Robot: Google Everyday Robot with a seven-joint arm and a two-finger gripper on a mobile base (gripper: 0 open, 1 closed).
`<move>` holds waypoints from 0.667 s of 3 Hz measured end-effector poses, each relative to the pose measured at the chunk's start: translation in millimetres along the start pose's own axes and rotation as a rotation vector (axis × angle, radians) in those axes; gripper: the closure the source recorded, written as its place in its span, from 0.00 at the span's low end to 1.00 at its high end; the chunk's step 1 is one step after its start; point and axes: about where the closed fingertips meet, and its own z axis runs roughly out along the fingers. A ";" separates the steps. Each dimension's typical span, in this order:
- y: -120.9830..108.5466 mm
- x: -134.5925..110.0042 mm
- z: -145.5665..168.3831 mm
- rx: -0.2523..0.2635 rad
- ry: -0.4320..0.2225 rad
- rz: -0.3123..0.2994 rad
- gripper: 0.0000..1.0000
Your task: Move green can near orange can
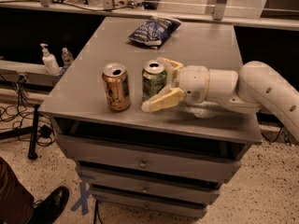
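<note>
Camera view, workshop floor: robot arm [261, 90] reaches in from the right across a grey worktop [210, 45], its gripper [156, 85] set level w/ the green can [153, 76]. Jaws stand apart, one tan finger behind the can & one splayed out in front near the worktop's front edge, so the can sits btwn them; whether either finger touches the can can't be told, and the can stands upright on the worktop, not lifted. Green can is near the front-centre of the worktop, just beside the orange can [116, 87], which stands upright to its left w/ a narrow gap btwn the two; both show silver tops w/ openings. A blue snack bag [153, 31] lies well apart toward the back of the worktop. Below the front edge are drawers [140, 162] w/ small knobs. A pump bottle [48, 59] stands on a ledge left of the worktop, cables on the speckled floor beneath, & a dark shoe [49, 206] shows at bottom left.
</note>
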 end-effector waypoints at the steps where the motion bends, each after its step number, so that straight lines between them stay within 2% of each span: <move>1: 4.5 -9.3 5.2 0.022 -0.023 0.007 0.00; 2: 9.0 -12.5 14.1 0.038 -0.043 0.029 0.00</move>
